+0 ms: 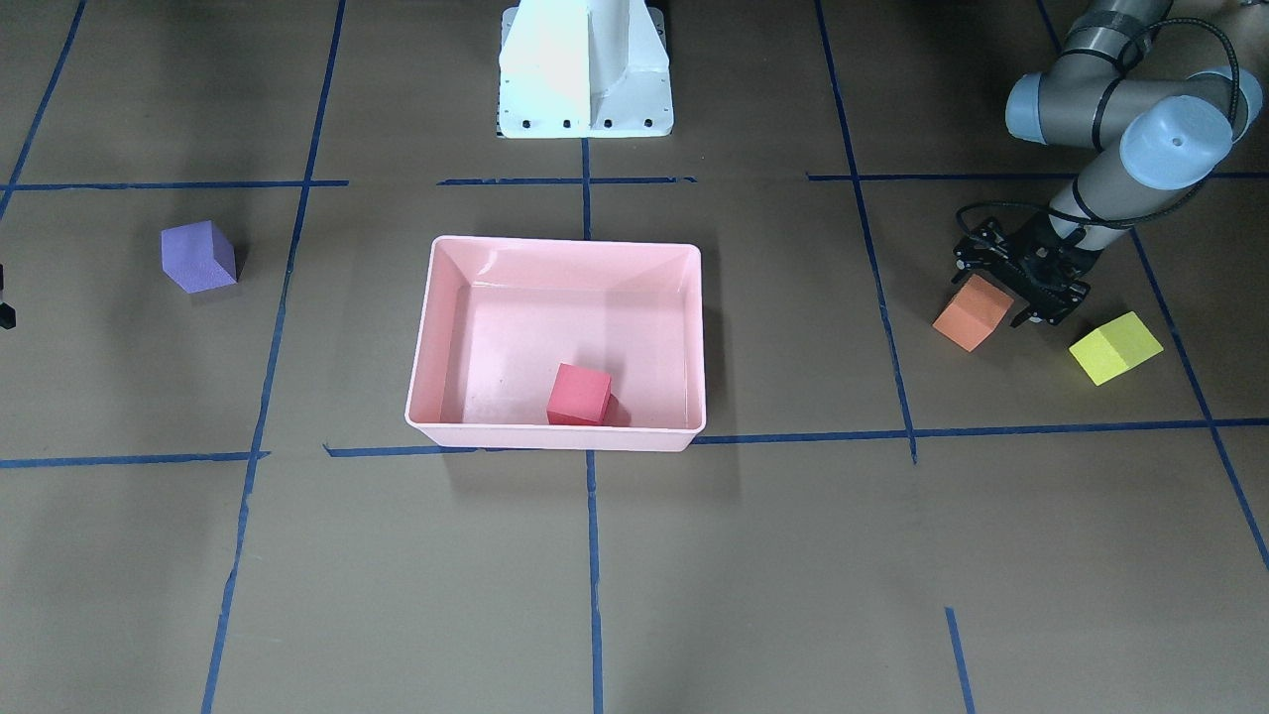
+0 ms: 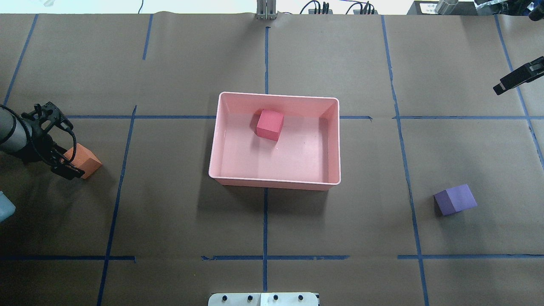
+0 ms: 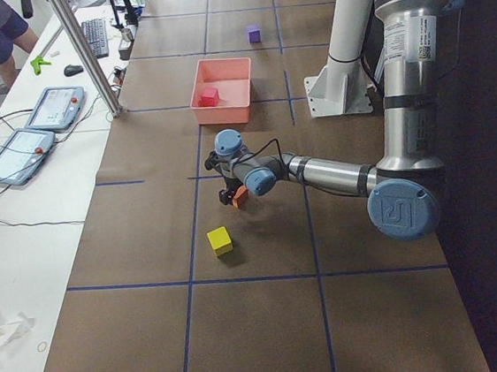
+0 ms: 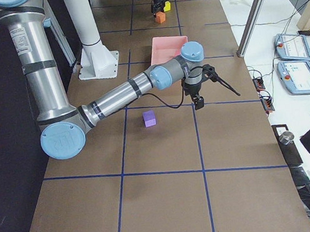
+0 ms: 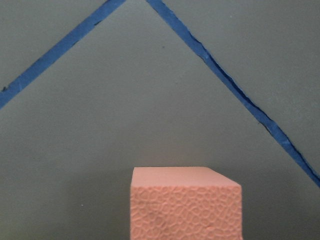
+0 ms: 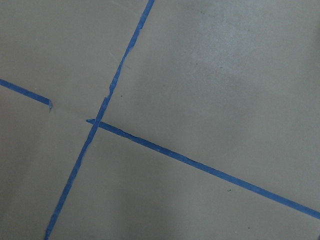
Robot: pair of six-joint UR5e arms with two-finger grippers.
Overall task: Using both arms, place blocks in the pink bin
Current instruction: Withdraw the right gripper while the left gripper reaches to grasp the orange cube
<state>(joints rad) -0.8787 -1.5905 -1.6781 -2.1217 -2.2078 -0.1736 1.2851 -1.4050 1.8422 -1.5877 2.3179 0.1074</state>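
Observation:
The pink bin (image 1: 466,297) (image 2: 297,170) sits mid-table with the red-pink block (image 1: 579,394) (image 2: 270,124) inside. My left gripper (image 1: 1003,297) (image 2: 68,163) is low at the table, its jaws wide open by the orange block (image 1: 972,315) (image 2: 85,161) and just starting to close; the block fills the bottom of the left wrist view (image 5: 185,205). The yellow-green block (image 1: 1115,347) lies on the table beside it. The purple block (image 1: 198,256) (image 2: 454,199) lies alone on the other side. My right gripper (image 2: 500,88) is high and far from the purple block; I cannot tell if it is open.
The white pedestal base (image 1: 585,69) stands behind the bin. Blue tape lines (image 2: 265,221) grid the brown table. Tablets and cables (image 3: 34,137) lie on the white side bench beyond the table's far edge.

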